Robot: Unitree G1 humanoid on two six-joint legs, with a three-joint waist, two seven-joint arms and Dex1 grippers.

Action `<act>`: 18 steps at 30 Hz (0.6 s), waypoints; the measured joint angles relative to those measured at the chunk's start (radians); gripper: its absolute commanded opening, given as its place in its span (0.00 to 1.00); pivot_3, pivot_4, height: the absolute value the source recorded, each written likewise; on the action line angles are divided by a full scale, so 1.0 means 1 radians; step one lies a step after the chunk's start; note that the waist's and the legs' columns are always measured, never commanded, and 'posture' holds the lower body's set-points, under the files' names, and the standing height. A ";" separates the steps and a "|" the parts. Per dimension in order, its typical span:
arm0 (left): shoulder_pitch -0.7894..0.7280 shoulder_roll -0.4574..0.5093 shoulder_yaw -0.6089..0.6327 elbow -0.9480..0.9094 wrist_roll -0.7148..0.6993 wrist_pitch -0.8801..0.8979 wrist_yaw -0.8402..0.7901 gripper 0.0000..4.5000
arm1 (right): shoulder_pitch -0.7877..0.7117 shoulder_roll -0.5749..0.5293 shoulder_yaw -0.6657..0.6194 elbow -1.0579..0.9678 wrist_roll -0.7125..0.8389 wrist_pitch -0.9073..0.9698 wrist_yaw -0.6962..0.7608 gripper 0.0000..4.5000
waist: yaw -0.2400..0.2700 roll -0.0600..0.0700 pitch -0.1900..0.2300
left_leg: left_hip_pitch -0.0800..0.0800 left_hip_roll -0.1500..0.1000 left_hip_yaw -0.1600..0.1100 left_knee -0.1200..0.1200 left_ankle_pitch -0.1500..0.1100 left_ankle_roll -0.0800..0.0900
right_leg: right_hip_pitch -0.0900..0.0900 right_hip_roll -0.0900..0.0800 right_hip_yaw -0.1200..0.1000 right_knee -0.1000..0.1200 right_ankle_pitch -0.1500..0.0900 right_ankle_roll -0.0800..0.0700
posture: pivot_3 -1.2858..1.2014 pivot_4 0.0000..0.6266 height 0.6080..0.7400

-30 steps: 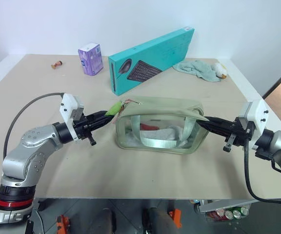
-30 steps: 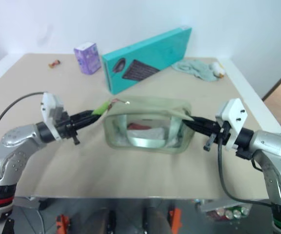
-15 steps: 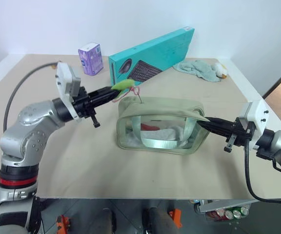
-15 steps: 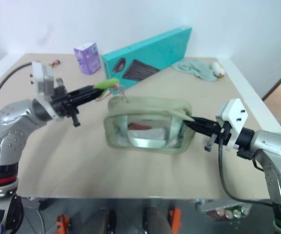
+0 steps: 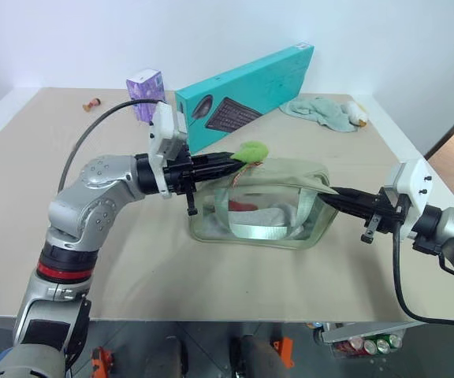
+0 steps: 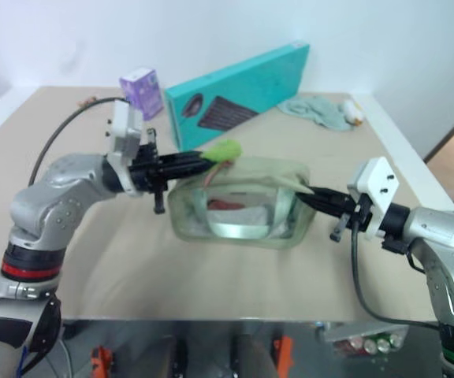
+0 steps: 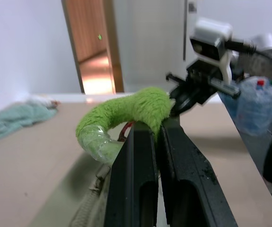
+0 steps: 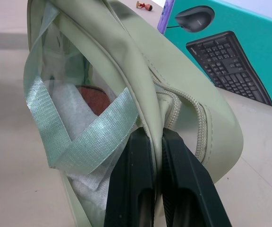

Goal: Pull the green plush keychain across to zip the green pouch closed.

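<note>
1. Left gripper [image 5: 239, 161] now over the top of the green pouch [image 5: 262, 201], near the middle of the frame; one second ago down at the pouch's left end, half a second ago lifted up and left of it.
2. Its black fingers [image 7: 136, 165] pinched tight on the green plush keychain [image 5: 251, 150]. Fuzzy ring sticking up just above the pouch's top, left of middle.
3. Thin pinkish loop [image 7: 125, 130] peeking out under the plush in the left wrist view.
4. Meaning for the job, as a guess: pull now under way, keychain part way along the top, right half of the zipper likely left to close. Cannot tell how much is zipped.
5. Right gripper [image 5: 333, 197] in the same spot as before, at the pouch's right end, fingers [image 8: 136, 189] squeezed together on the pouch's fabric edge by the zipper [image 8: 199, 123]. Good for holding the pouch steady.
6. Pouch resting on the worktop [image 5: 132, 268]. Through the clear side: something white and soft [image 5: 270, 216] and something red [image 5: 241, 206]. Cannot tell what they are.
7. Teal keyboard box [image 5: 243, 96], purple pack [image 5: 146, 94] and pale cloth [image 5: 321, 112] far back, upper part of the frame, well apart from the pouch.
</note>
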 measured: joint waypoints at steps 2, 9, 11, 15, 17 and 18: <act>-0.010 -0.001 -0.024 0.020 0.014 -0.001 -0.025 0.01 | 0.000 0.000 0.000 0.000 -0.001 0.000 0.000 0.00 | 0.000 0.000 0.000 | 0.000 0.000 0.000 0.000 0.000 0.000 | 0.000 0.000 0.000 0.000 0.000 0.000 | 0.52 0.24 1.00; -0.031 0.005 -0.029 0.066 0.055 -0.027 -0.108 0.54 | 0.003 0.000 0.000 -0.002 -0.001 0.000 -0.001 0.00 | -0.001 0.000 0.000 | 0.000 0.000 0.000 0.000 0.000 0.000 | 0.000 0.000 0.000 0.000 0.000 0.000 | 0.52 0.24 1.00; -0.041 0.018 -0.028 0.074 0.066 -0.033 -0.127 0.68 | 0.002 0.000 0.000 -0.002 -0.001 0.000 -0.001 0.00 | -0.001 0.000 0.000 | 0.000 0.000 0.000 0.000 0.000 0.000 | 0.000 0.000 0.000 0.000 0.000 0.000 | 0.52 0.24 1.00; -0.041 0.084 -0.022 0.073 0.087 -0.043 -0.158 0.76 | 0.002 0.000 0.000 -0.002 -0.001 -0.001 0.000 0.00 | -0.001 0.000 0.000 | 0.000 0.001 0.000 0.000 0.000 0.000 | 0.000 0.000 0.000 0.000 0.000 -0.001 | 0.52 0.24 1.00; -0.026 0.134 -0.010 0.070 0.087 -0.040 -0.175 0.76 | 0.002 -0.001 0.000 -0.001 -0.001 -0.002 0.003 0.00 | -0.002 0.000 0.000 | 0.000 0.001 0.000 0.000 0.000 0.000 | 0.000 0.000 0.000 0.000 -0.001 -0.001 | 0.52 0.24 1.00; -0.014 0.153 0.002 0.065 0.084 -0.032 -0.177 0.76 | 0.002 -0.001 0.000 -0.001 -0.002 -0.003 0.004 0.00 | -0.002 0.000 0.000 | 0.000 0.001 0.000 0.000 0.000 0.000 | 0.000 0.000 0.000 0.000 -0.001 -0.001 | 0.52 0.24 1.00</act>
